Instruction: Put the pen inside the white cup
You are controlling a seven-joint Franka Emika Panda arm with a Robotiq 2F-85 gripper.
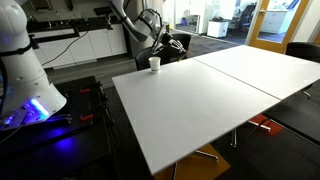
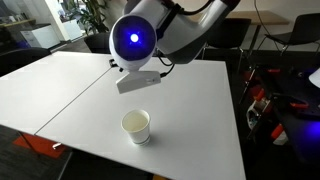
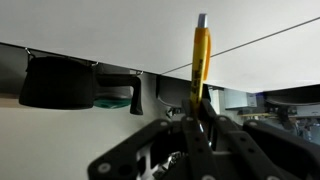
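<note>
The white cup [image 1: 154,63] stands upright near a corner of the white table [image 1: 200,110]; it also shows in an exterior view [image 2: 137,125], open and empty. My gripper [image 3: 198,112] is shut on the pen [image 3: 200,55], a yellow-orange stick with a grey tip that points away from the jaws. In an exterior view the arm's wrist [image 2: 137,42], with a blue light, hangs above and behind the cup, apart from it. The pen is hidden in one exterior view.
A seam splits the white table [image 2: 70,85] into two tops. A black chair [image 3: 58,82] stands beyond the table edge in the wrist view. A white machine with blue light [image 1: 25,85] stands beside the table. Red-and-black gear [image 2: 285,105] sits off the table's side.
</note>
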